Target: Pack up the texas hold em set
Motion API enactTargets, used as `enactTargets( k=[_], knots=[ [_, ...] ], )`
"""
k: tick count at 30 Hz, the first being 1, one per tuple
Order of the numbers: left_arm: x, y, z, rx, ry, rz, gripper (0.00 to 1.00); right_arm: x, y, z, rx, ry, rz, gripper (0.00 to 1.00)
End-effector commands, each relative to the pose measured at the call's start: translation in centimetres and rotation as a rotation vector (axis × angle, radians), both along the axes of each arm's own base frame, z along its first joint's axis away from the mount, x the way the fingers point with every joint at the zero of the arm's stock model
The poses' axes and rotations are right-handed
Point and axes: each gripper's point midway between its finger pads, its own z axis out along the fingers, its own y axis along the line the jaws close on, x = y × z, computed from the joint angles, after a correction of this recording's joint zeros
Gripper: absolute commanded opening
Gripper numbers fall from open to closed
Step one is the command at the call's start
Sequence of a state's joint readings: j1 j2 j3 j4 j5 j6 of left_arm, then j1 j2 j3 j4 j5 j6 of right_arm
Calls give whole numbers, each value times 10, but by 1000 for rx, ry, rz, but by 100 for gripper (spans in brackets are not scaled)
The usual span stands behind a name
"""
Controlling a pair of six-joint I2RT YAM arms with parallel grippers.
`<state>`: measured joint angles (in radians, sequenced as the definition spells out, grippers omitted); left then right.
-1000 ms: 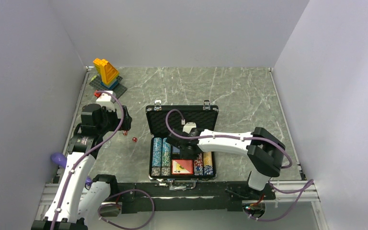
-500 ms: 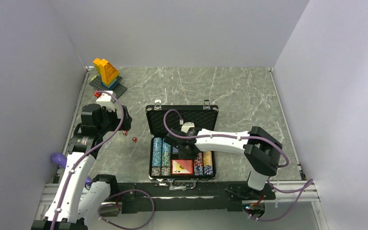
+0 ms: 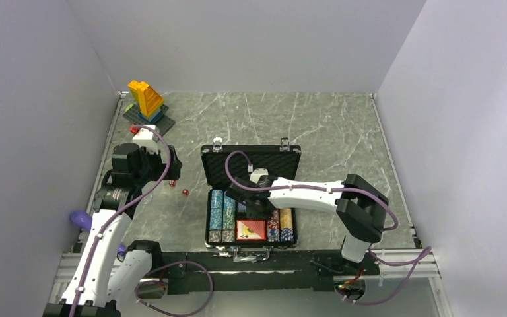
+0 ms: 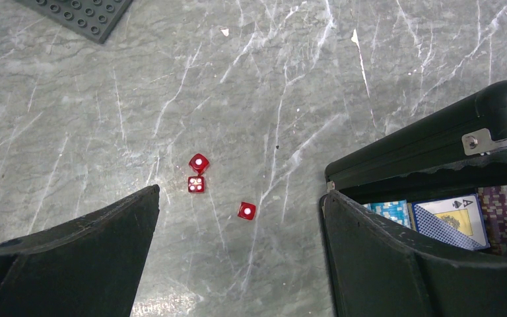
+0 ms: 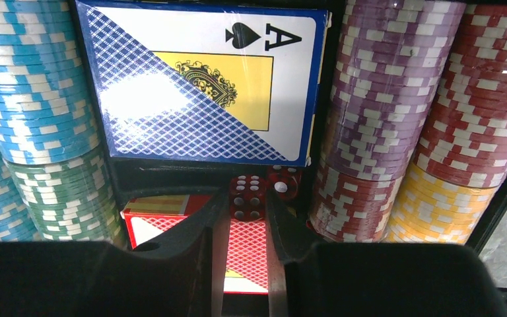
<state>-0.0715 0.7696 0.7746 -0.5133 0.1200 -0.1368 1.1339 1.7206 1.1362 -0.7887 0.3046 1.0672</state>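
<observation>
The black case (image 3: 251, 157) lies open mid-table, with rows of striped chips (image 3: 222, 208) and a red card deck (image 3: 251, 229) inside. My right gripper (image 5: 247, 202) is down in the case, between the blue deck (image 5: 204, 79) and the red deck (image 5: 247, 254). It is shut on a red die (image 5: 248, 195). A second die (image 5: 284, 181) lies just beside the right finger. My left gripper (image 4: 241, 198) hangs open over the table left of the case (image 4: 436, 142). Three red dice (image 4: 197, 184) lie below it, the nearest (image 4: 247, 211) between the fingers' line.
A yellow-blue toy brick tower (image 3: 146, 99) on a dark baseplate (image 4: 79, 16) stands at the far left corner. White walls close in the table on three sides. Purple, red and yellow chip stacks (image 5: 396, 99) sit right of the decks.
The right arm has shifted slightly to the left over the case, still shut on the die. The left arm and the dice on the table have not moved.
</observation>
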Motion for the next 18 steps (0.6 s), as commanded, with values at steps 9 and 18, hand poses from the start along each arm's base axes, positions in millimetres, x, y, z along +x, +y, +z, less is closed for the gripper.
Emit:
enactTargets(
  k=[9,18],
  knots=[
    [6,-3,15,-12,-52,-11,99,3,-5,4,-41,-10,-1,37],
    [6,-3,15,-13,-51,-10,99,10,2,20,3,-57,12,38]
  ],
)
